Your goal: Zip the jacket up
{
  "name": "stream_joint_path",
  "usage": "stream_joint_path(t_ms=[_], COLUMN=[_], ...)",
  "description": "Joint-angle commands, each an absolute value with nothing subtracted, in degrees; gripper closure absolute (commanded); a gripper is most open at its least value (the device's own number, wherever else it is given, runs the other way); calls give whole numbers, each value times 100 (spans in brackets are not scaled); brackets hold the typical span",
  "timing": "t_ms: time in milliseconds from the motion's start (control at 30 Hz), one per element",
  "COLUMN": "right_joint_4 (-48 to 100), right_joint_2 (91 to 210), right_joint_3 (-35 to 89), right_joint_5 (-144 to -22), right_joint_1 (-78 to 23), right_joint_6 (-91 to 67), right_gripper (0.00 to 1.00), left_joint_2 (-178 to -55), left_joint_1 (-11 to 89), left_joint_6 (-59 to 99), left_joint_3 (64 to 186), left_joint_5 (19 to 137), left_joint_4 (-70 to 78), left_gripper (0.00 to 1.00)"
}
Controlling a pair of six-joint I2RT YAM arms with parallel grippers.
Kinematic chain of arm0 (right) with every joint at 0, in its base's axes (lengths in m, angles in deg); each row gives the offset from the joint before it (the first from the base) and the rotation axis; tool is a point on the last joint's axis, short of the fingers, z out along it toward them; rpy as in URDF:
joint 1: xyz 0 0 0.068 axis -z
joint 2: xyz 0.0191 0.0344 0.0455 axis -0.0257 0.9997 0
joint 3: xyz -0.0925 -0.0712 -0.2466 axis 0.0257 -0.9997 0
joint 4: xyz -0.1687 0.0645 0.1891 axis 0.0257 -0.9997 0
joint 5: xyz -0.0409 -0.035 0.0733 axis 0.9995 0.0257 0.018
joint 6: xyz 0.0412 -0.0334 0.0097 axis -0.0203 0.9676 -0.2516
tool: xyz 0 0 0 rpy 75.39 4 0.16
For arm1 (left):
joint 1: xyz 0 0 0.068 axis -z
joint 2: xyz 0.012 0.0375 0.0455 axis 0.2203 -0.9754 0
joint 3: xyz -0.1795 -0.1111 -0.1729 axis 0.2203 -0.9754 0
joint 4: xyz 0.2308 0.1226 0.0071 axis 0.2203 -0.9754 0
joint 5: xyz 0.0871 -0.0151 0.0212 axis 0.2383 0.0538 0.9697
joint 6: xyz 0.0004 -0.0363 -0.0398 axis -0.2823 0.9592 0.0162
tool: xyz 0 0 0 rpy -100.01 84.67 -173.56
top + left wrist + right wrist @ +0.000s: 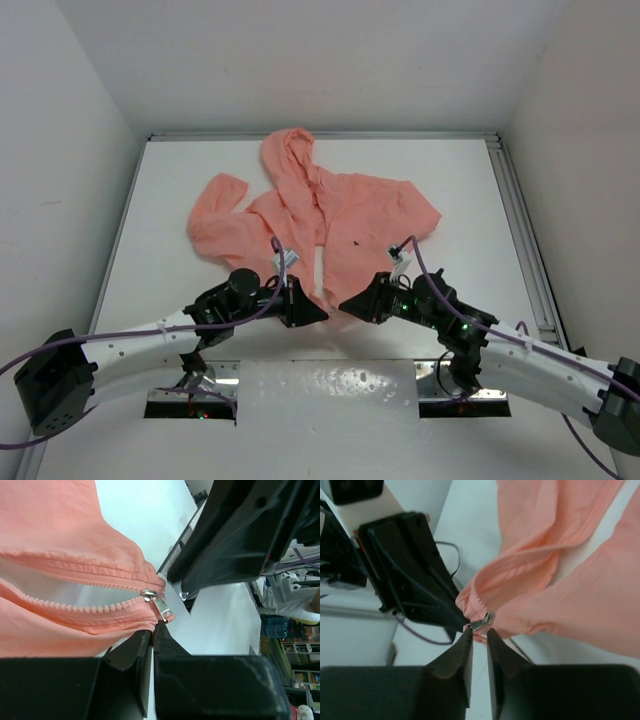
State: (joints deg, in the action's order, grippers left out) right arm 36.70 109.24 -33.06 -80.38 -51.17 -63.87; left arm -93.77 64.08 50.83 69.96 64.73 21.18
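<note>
At the jacket [330,215] hem, left fingers [134,652] pinch fabric; right fingers [454,656]: cannot tell.

Robot lab: white-walled table [470,190]

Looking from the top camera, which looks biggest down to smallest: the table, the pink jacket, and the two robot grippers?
Largest: the table.
Next: the jacket, lying on it.
Smallest: the left gripper and right gripper, which look alike, so I can't rank them.
</note>
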Motion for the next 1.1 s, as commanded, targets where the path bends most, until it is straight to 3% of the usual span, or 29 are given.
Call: stream_joint_path(t_ms=[0,33,100,133,200,933,1067], right_joint_4=[4245,4396,4424,4415,4572,5786,6023], right_joint_2=[11091,11196,11521,11635,11890,13086,13183], right_joint_3=[-3490,-3525,-3490,-3420,-3402,-3472,-3525], right_joint_5=[-9183,-9351,-9528,-9633,-9993,-10223,-10224], right_joint_1=[-5126,-5126,-5126,-5118,-5126,-5144,-5153], right_joint_6=[-6584,-6549,-6382,-6330,-6320,-6382,-6478], right_gripper=[85,85,66,45,39,39,67], left_joint_2=[-9312,-9303,-9277,-9277,-9259,-9127,-9075], left_joint_1=[6423,6423,6423,6423,6423,6423,6423], left_joint_6=[4990,4990,4999,5034,5052,5113,5105], left_joint_3=[6984,6984,6914,6896,6905,6825,6773], left_joint_5=[6318,6318,6318,6327,6327,6230,6257], left_joint_4=[2362,2354,2415,2424,2406,2477,2468], left_gripper=[100,100,100,100,100,100,100])
